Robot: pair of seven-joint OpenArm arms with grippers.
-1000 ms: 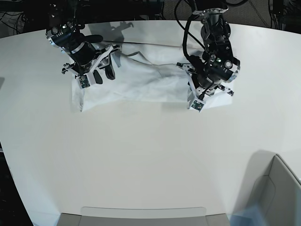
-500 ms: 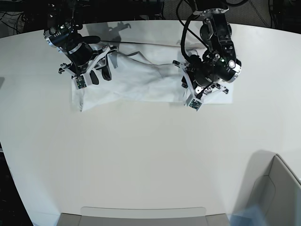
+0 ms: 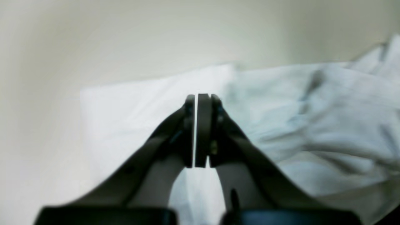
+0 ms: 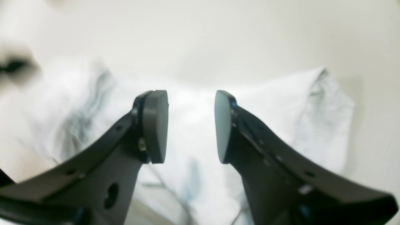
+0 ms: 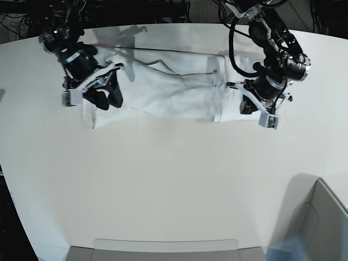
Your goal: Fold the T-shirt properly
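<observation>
White T-shirt (image 5: 163, 95) lying wrinkled along the far edge of the table (image 5: 163, 185), left gripper (image 3: 200, 131) with jaws pressed together above its end, nothing between them, right gripper (image 4: 190, 125) spread wide, empty, over the other end

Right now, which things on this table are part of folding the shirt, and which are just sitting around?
Part of the job:
- T-shirt, lying in a long band on the table
- left gripper, jaws shut
- right gripper, jaws open

Just lying about:
- grey bin at the near corner
- flat grey tray at the near edge
</observation>
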